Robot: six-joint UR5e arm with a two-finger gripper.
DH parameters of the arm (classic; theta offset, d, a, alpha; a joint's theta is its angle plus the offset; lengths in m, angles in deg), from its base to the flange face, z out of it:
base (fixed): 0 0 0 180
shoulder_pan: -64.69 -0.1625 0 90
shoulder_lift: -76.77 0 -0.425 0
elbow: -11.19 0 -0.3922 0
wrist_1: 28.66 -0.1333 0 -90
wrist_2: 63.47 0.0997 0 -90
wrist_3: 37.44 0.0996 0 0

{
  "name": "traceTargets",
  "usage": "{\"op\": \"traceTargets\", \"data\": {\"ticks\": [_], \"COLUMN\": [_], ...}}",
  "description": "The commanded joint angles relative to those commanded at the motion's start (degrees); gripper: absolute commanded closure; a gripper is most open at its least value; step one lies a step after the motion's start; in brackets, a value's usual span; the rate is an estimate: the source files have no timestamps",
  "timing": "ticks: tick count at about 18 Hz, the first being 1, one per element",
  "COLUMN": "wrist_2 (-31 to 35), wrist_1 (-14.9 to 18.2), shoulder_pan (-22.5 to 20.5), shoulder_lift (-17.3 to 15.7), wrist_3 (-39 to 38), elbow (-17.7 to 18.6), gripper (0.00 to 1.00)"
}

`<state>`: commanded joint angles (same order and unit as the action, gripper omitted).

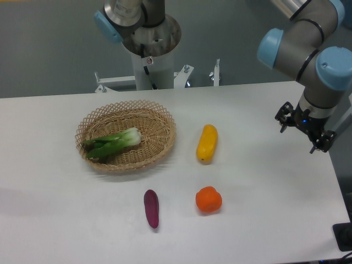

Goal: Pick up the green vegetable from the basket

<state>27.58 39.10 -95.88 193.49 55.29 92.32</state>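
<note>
Lying in basket [159, 140], green vegetable [113, 144], tool [300, 133] well apart

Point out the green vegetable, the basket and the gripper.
green vegetable [113, 144], fixed camera view, on the middle where stalk meets leaves.
basket [165, 118], fixed camera view, on the lattice rim at its right.
gripper [301, 133], fixed camera view, between its fingertips, above the table's right edge.

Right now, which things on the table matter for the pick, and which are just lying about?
For the job: green vegetable, lying in the basket; pincer, off to the side above the table's edge.

Lying about: yellow vegetable, orange vegetable, purple vegetable.
</note>
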Motion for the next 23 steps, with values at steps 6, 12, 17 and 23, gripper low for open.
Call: {"op": "traceTargets", "data": {"ticks": [6,12,17,23], "wrist_2": [0.0,-0.26,-0.53,-2.9], "wrist_1": [0.0,0.52,0.61,0.53], "shoulder_pan": [0.0,0.44,1.4,5.0], "shoulder_lift": [-0.09,-0.53,-2.45,-5.45], "wrist_3": [0.26,-0.35,-0.96,-7.54], "elbow": [0.0,0.17,3.33,7.47], "gripper": [0.0,0.0,0.0,0.0]}}
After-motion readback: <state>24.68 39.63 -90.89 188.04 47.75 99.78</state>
